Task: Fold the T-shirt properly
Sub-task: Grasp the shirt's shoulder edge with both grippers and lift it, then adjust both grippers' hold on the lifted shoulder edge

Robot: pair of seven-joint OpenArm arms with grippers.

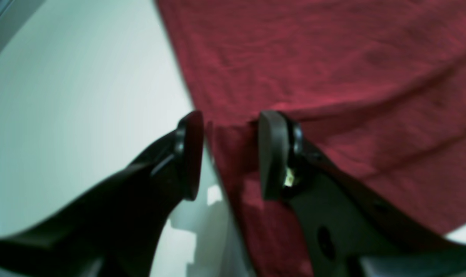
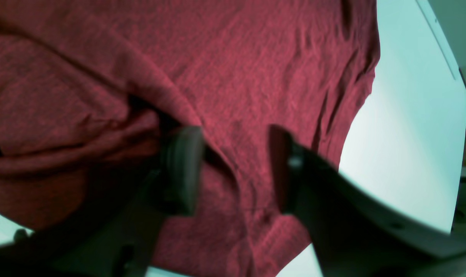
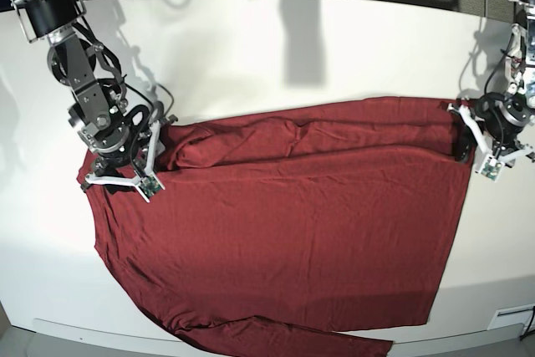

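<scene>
Maroon T-shirt [image 3: 284, 240] sprawls wrinkled across the white surface [image 3: 251, 56], barely 1 fold begun, with left claw [image 1: 231, 154] at 3 o'clock and right claw [image 2: 236, 169] at 9 o'clock both parted, gripping nothing.

The right hand [image 2: 233, 169] sits near the desk's left edge in the base view, its arm coming down from the far left corner with the wrist bent downward. Its two dark pads stand well apart, with cloth showing in the gap between them. The left hand [image 1: 231, 154] sits low near the desk's right edge, its arm descending from the far right corner. Its pads are also parted, one on either side of a fabric edge.
</scene>
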